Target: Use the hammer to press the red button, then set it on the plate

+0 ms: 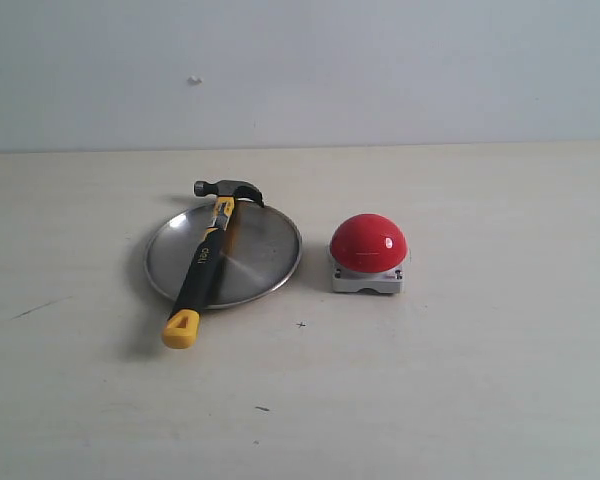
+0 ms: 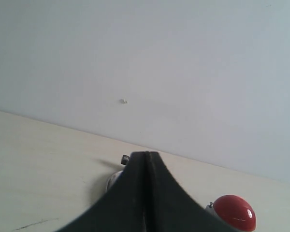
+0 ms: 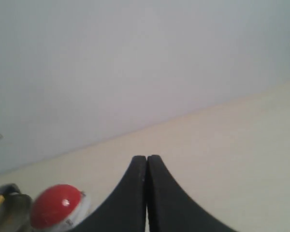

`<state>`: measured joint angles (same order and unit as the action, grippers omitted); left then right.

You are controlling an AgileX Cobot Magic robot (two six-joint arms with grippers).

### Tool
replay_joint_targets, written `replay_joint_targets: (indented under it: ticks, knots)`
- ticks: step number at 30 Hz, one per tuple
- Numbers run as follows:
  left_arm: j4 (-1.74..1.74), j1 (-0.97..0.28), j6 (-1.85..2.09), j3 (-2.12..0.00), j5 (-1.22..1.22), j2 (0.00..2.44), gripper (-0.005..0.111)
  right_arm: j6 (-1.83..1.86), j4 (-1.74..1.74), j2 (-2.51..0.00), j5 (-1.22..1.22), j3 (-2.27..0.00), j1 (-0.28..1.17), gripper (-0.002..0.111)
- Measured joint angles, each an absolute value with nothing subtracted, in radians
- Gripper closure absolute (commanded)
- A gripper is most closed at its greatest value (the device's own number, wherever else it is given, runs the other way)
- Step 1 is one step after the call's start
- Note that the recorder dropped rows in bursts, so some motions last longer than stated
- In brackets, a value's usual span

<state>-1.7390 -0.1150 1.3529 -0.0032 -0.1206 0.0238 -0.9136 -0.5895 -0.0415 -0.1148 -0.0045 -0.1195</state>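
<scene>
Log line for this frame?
hammer: lying across plate | red button: beside plate, apart | left fingers: shut, empty | right fingers: shut, empty

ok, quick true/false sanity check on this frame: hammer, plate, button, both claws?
1. The hammer lies across the plate. True.
2. The red button sits on the plate. False: it stands on the table beside the plate, apart from it.
3. The left claw grips the hammer. False: it is shut on nothing; the hammer lies free.
4. The right claw is shut and empty. True.
</scene>
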Motion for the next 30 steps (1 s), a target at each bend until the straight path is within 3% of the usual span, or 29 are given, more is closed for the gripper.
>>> replay_joint_targets:
  ticks: [3,6,30]
  knots:
    - [-1.739,-0.115,1.353,-0.003,-0.121,0.024,0.106,-0.484,-0.288,-0.041,-0.189,-0.005,-0.119,0.108]
    - [-1.739,-0.115,1.353,-0.003,-0.121,0.024,0.106,-0.292,-0.169,-0.037,-0.224,-0.005,-0.119,0.108]
    - [-1.739,-0.115,1.353,-0.003,-0.121,0.024,0.106,-0.226,-0.145,-0.023,-0.243,-0.005,-0.119,0.108]
